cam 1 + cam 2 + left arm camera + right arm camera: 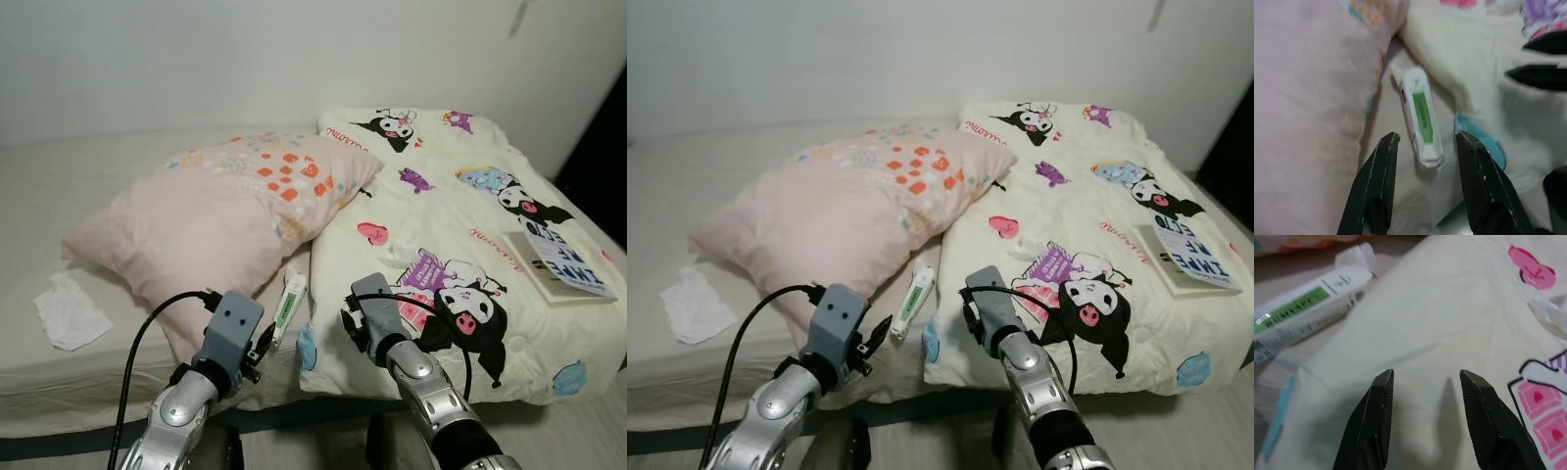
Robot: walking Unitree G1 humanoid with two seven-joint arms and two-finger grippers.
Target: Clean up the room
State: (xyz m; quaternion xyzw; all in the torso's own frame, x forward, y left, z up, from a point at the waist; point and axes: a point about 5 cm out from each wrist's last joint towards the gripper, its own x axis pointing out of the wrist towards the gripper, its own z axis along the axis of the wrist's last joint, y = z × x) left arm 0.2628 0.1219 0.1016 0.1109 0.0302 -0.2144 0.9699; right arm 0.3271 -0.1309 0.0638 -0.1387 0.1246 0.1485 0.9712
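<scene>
White-green tube lies on bed in the gap between pink pillow and cartoon quilt; left gripper spread just short of it; right gripper spread over quilt; head views add book, crumpled tissue.

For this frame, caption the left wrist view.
Left gripper, fingers open, poised over a white-and-green tube lying between pink pillow and cartoon-print quilt.
</scene>
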